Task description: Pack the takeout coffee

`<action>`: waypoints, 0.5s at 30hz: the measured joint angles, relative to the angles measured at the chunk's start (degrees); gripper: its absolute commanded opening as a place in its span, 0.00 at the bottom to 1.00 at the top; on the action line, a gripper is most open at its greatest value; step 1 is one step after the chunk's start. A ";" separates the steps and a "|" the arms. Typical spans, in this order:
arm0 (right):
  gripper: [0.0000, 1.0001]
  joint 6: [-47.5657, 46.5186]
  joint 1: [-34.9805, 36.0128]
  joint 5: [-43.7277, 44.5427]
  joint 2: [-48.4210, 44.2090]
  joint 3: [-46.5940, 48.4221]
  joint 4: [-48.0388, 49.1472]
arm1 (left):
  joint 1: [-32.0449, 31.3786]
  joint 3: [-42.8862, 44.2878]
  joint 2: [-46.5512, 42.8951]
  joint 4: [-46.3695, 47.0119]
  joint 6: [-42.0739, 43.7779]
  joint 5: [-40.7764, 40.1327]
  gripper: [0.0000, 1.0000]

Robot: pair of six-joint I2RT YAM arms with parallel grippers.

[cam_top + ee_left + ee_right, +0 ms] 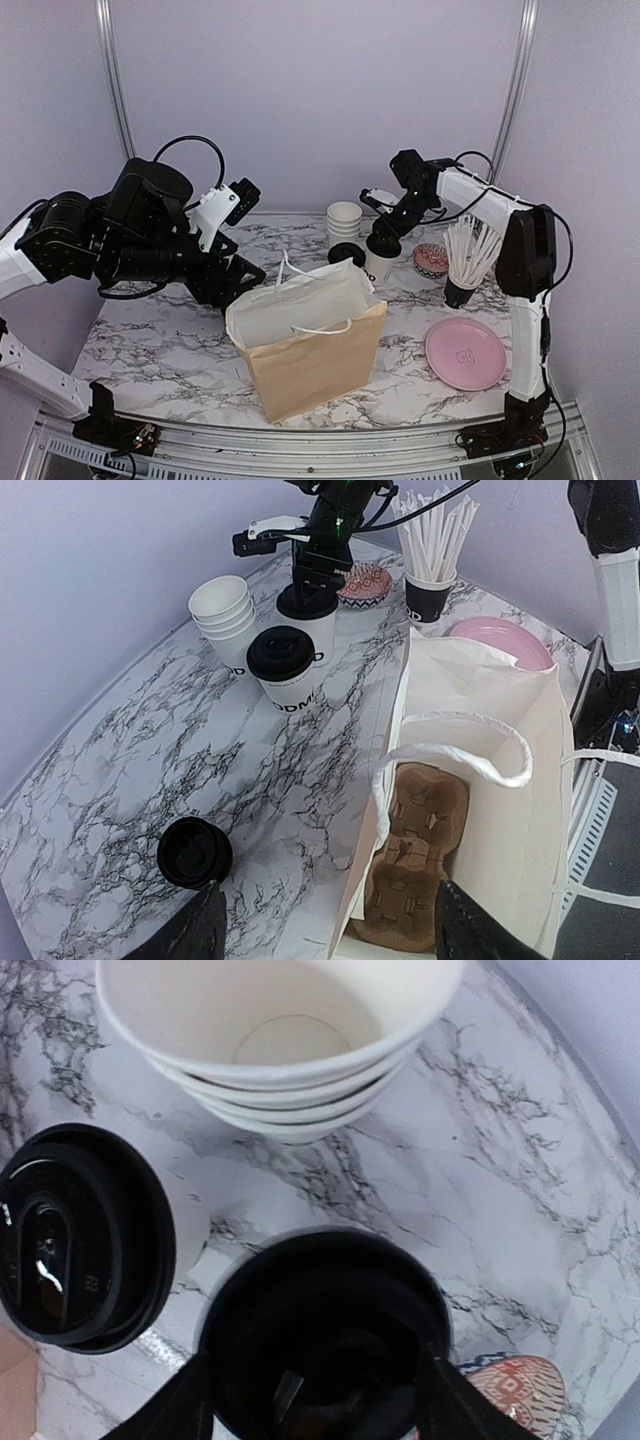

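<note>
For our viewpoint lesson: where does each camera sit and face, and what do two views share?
Top external: above and behind the robot, facing the marble table; both arms show.
Left wrist: looks into the brown paper bag; own pincer fingers below.
Right wrist: looks down on a black-lidded white paper cup; fingers flank it.
Both wrist views share that cup.

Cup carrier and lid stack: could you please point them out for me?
Cup carrier (415,850), left wrist view, between its wells.
Lid stack (195,852), left wrist view, top lid.

Bag (500,680) mouth open, handle (450,750) looping across; lid stack left of it; cup stack (222,605) crowds the lidded cup (281,658).
</note>
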 measured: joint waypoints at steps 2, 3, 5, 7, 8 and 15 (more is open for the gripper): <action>0.50 -0.15 0.00 -1.33 -2.21 -2.60 -0.31 | 0.13 0.00 -0.02 0.00 -0.04 -0.02 0.71; 0.50 -0.17 0.00 -2.14 -3.43 -4.00 -0.52 | 0.15 0.00 -0.02 0.00 -0.11 0.00 0.72; 0.50 -0.55 0.02 -3.72 -6.45 -7.69 -0.76 | 0.15 0.00 -0.02 0.00 -0.20 0.00 0.72; 0.50 -1.11 0.31 -4.79 -9.35 -11.06 -0.98 | 0.15 0.00 -0.02 0.00 -0.24 0.00 0.72; 0.50 -1.31 0.46 -5.38 -11.23 -13.25 -0.94 | 0.15 0.00 -0.02 -0.02 -0.26 0.00 0.72; 0.50 -2.95 3.17 -6.82 -19.45 -21.27 -1.22 | 0.20 0.13 0.33 0.00 -0.39 0.04 0.72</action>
